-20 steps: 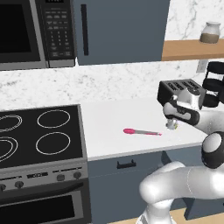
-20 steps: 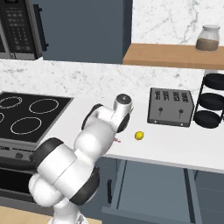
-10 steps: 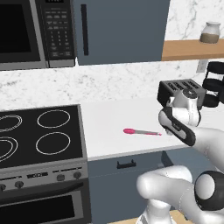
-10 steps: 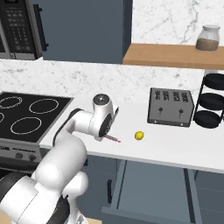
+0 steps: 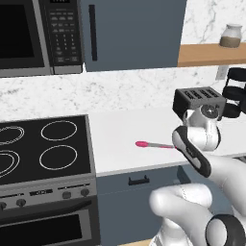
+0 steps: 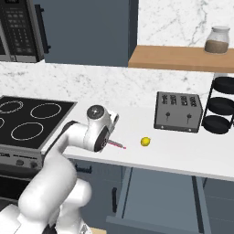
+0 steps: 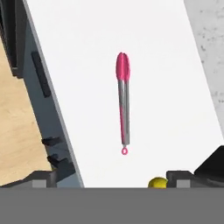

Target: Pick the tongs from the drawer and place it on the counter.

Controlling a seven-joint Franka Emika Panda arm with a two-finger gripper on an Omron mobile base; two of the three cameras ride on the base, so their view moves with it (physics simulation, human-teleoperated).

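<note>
The pink tongs point(image 5: 153, 144) lie flat on the white counter point(image 5: 120, 134), free of any grip. In the hand view the tongs point(image 7: 123, 103) stretch lengthwise at the centre, pink rounded end up. My gripper point(image 7: 111, 179) hangs above them, open, its fingertips point(image 7: 43, 179) far apart at the bottom edge with nothing between them. In the right base view the tongs point(image 6: 117, 145) poke out from behind my wrist. The blue-grey drawer point(image 6: 160, 196) stands pulled out below the counter point(image 6: 183, 151).
A small yellow ball point(image 6: 145, 141) rests on the counter right of the tongs. Behind it stand a dark toaster point(image 6: 178, 112) and a black rack point(image 6: 221, 107). The black stovetop point(image 5: 43, 149) borders the counter on the left. A panel with a short black handle point(image 5: 138, 180) sits under the counter edge.
My arm has brought the hand lower and closer to the tongs. The tongs have stayed where they lie on the counter.
</note>
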